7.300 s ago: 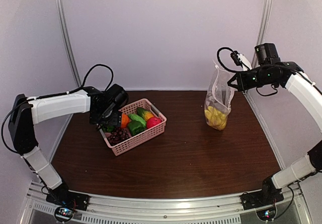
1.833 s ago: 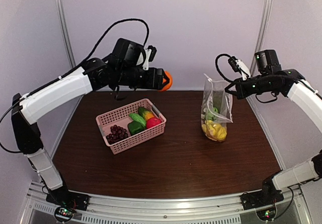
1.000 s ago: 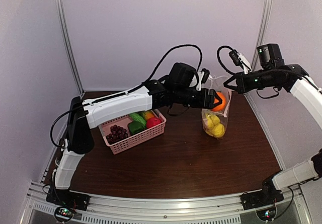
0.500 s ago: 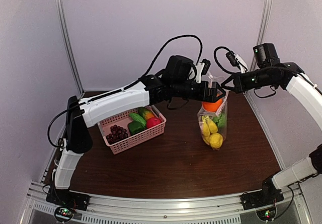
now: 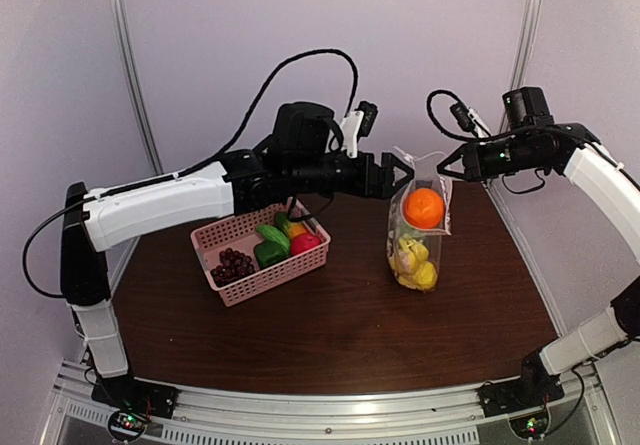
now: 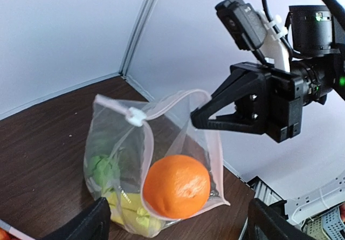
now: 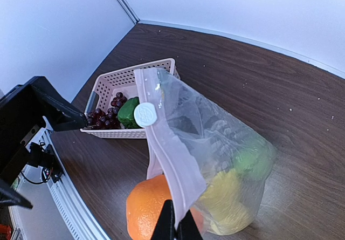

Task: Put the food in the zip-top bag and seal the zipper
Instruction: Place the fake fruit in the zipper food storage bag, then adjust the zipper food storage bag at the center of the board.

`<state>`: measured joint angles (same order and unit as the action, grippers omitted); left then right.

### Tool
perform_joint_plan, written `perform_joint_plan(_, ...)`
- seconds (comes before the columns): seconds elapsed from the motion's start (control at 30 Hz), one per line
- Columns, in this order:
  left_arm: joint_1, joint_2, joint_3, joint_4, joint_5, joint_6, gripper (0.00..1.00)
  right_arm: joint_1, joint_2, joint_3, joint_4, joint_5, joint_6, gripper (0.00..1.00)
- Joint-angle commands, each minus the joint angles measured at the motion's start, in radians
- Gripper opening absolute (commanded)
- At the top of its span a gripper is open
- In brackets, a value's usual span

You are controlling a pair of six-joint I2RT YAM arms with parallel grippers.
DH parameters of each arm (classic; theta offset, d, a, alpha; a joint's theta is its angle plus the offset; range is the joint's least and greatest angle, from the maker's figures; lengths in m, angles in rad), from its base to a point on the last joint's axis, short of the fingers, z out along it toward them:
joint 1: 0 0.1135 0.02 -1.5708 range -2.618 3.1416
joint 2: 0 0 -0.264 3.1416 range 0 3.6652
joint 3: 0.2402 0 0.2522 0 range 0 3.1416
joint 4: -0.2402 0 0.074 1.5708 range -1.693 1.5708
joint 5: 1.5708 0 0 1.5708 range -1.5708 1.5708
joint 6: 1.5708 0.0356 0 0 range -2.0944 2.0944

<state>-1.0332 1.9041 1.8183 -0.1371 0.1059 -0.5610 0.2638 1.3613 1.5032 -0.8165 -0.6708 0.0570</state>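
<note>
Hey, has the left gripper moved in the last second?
Yes. The left gripper has drawn back to the left, away from the bag and toward the basket. It is open, and the orange is in the bag.

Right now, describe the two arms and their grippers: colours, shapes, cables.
Left arm and right arm: white shell links with black joints. The left gripper and right gripper are black, angular, two-fingered, each with a camera on a white bracket. A black cable loops above each wrist; a green light glows on the right one.
</note>
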Motion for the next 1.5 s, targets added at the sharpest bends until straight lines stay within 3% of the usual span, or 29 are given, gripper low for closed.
perform_joint_plan(0.0, 0.000, -0.083, -0.179, 0.082, -0.079, -0.082, 0.82, -0.008, -0.030, 0.009, 0.040, -0.037, 0.017, 0.00)
perform_joint_plan(0.13, 0.000, -0.055, -0.239, 0.145, -0.020, -0.137, 0.70, -0.008, -0.031, 0.005, 0.047, -0.048, 0.020, 0.00)
perform_joint_plan(0.3, 0.009, 0.001, -0.185, 0.162, -0.049, -0.134, 0.50, -0.009, -0.034, -0.002, 0.048, -0.053, 0.023, 0.00)
perform_joint_plan(0.57, 0.021, 0.146, -0.021, 0.143, 0.053, -0.134, 0.49, -0.012, -0.053, -0.016, 0.053, -0.052, 0.026, 0.00)
perform_joint_plan(0.83, 0.034, 0.245, 0.069, 0.129, 0.052, -0.135, 0.44, -0.014, -0.049, -0.020, 0.059, -0.071, 0.035, 0.00)
perform_joint_plan(0.97, 0.038, 0.288, 0.125, 0.131, 0.075, -0.145, 0.29, -0.022, -0.044, -0.017, 0.060, -0.064, 0.041, 0.00)
perform_joint_plan(1.1, 0.039, 0.272, 0.138, 0.128, 0.098, -0.127, 0.02, -0.036, -0.039, -0.010, 0.060, -0.045, 0.044, 0.00)
perform_joint_plan(1.23, 0.036, 0.187, 0.102, 0.090, 0.116, -0.112, 0.00, -0.046, -0.033, -0.011, 0.062, 0.055, 0.043, 0.00)
perform_joint_plan(1.47, 0.009, 0.015, 0.060, -0.084, 0.098, -0.168, 0.00, -0.051, 0.003, 0.012, 0.013, 0.390, 0.000, 0.00)
